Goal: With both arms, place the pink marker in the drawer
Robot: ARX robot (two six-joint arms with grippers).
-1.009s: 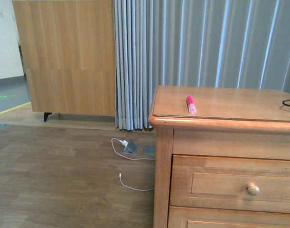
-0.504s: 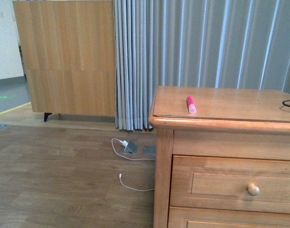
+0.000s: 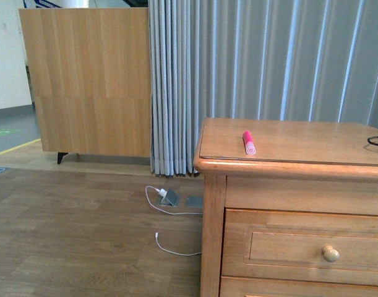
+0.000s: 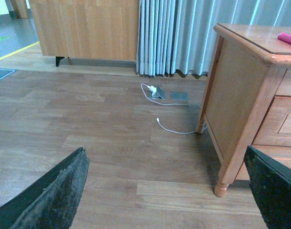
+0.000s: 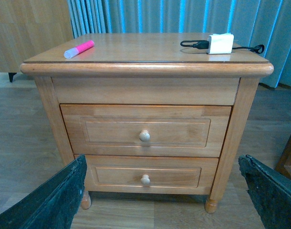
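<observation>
The pink marker (image 3: pixel 249 143) lies on the wooden cabinet's top near its left front corner, pale end toward the front edge; it also shows in the right wrist view (image 5: pixel 79 48) and at the edge of the left wrist view (image 4: pixel 288 39). The drawer (image 5: pixel 107 132), the taller upper one with a round pale knob (image 5: pixel 144 136), is closed. My right gripper (image 5: pixel 162 160) is open, well in front of the cabinet and low. My left gripper (image 4: pixel 165 157) is open over the floor, left of the cabinet. No arm shows in the front view.
A shallower drawer (image 5: pixel 116 175) sits below, closed. A white charger (image 5: pixel 220 43) with a black cable rests on the cabinet top at the back right. A white cable and floor socket (image 3: pixel 170 197) lie by the grey curtain (image 3: pixel 269 62). A wooden panel cabinet (image 3: pixel 90 80) stands far left.
The front view has shifted a little, so the cabinet sits slightly lower in the frame. The pink marker lies in the same place on the top.
</observation>
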